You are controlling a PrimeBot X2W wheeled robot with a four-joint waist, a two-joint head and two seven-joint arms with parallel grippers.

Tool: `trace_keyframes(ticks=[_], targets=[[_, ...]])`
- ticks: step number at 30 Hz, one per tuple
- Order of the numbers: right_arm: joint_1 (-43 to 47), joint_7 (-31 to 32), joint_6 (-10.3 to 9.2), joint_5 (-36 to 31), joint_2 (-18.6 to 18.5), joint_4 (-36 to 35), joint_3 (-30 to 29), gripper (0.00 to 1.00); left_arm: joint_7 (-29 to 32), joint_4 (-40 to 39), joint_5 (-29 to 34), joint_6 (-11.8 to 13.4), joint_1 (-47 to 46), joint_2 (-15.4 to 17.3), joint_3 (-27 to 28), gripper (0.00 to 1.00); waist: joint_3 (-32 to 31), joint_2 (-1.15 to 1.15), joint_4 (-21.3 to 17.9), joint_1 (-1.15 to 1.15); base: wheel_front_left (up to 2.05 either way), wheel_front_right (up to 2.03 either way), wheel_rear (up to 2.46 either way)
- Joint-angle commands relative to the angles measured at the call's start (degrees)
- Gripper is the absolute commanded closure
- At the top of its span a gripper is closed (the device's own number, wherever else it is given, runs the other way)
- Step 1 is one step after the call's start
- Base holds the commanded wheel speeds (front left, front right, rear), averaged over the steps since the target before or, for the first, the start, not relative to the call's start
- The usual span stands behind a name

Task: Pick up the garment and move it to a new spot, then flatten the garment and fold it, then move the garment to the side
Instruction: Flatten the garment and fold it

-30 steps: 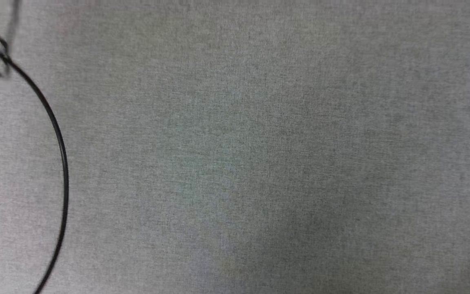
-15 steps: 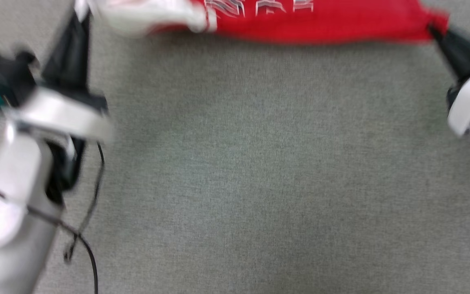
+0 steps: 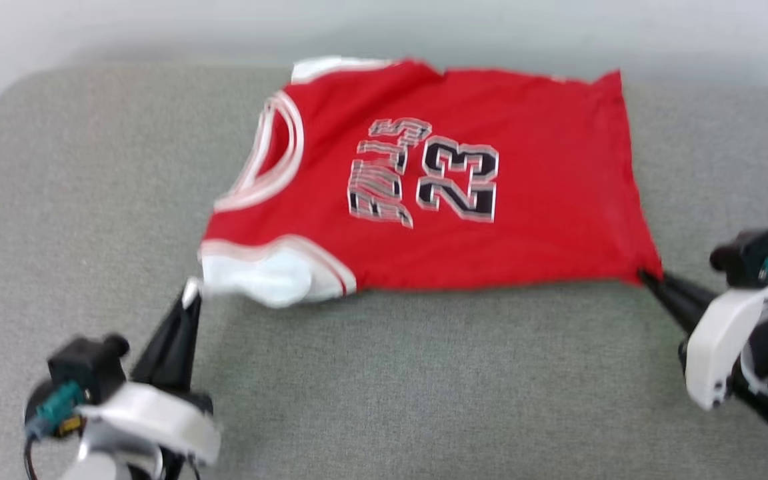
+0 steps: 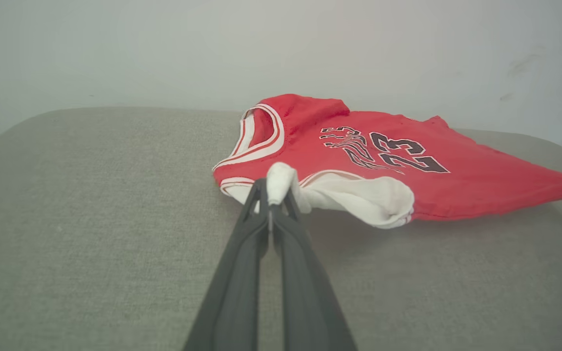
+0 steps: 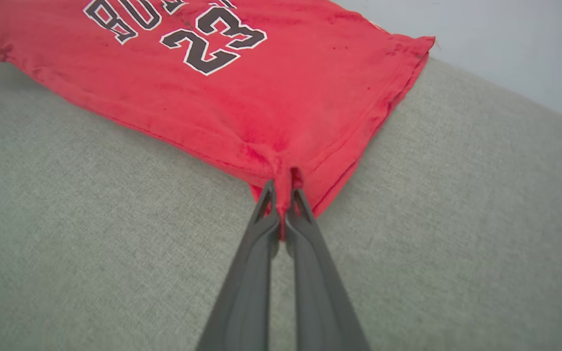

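The garment [image 3: 464, 200] is a red jersey with black, white-outlined letters and the number 23 on the chest. It has a collar with red-and-white striped trim and a white sleeve [image 3: 277, 277]. It is spread with the chest up over the far middle part of the grey fabric surface [image 3: 424, 387], its near edge held up in the air. Its collar is to the left, its hem to the right, and its far edge is near the pale wall [image 3: 157, 27]. The left gripper [image 3: 192, 290] is closed on the end of the white sleeve at the near left corner. The right gripper [image 3: 644, 275] is closed on the red hem corner at the near right.
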Motion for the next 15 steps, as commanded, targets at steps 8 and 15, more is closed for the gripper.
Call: trace_keyframes(ticks=[8, 15], targets=[[12.4, 0.8, -0.09, 0.3, -0.8, -1.8, -1.2, 1.00, 0.0, 0.1, -4.0, 1.1, 12.7, -0.6, -0.7, 1.00, -7.5, 0.00, -1.0, 0.02, 0.00, 0.00, 0.00], [20.3, 1.2, -0.09, 1.2, -0.5, -2.1, -3.7, 1.00, 0.6, 1.0, -7.1, 0.5, 20.6, -1.7, -2.5, 1.00, -11.4, 0.00, -1.5, 0.02, 0.00, 0.00, 0.00]])
